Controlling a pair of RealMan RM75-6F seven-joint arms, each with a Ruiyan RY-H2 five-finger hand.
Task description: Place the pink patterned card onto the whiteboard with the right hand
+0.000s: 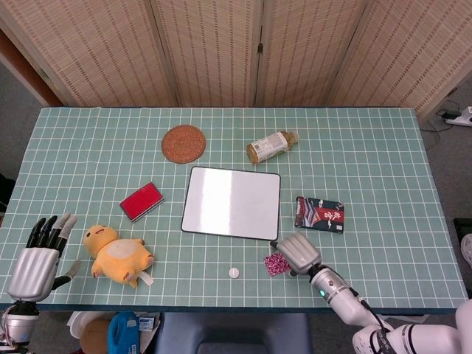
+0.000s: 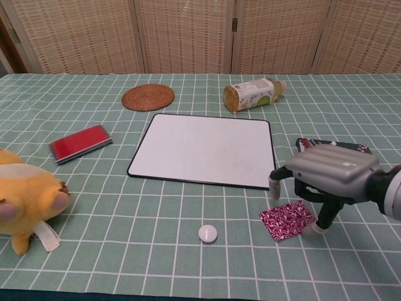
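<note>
The pink patterned card (image 2: 287, 220) (image 1: 276, 263) lies on the green cloth, turned at an angle, just in front of the whiteboard's near right corner. The whiteboard (image 2: 203, 149) (image 1: 232, 202) lies flat at the table's middle with nothing on it. My right hand (image 2: 329, 175) (image 1: 297, 253) hovers over the card's right side. Its fingers (image 2: 322, 222) point down, the thumb's tip touching the cloth at the card's right corner, while a fingertip stays clear behind the card. My left hand (image 1: 33, 265) hovers with fingers spread at the table's front left corner.
A dark snack packet (image 1: 320, 213) lies right behind my right hand. A small white disc (image 2: 207, 234) sits left of the card. A bottle (image 1: 271, 146) on its side and a rattan coaster (image 1: 184, 143) lie beyond the board. A red case (image 1: 141, 200) and yellow plush (image 1: 118, 254) are at left.
</note>
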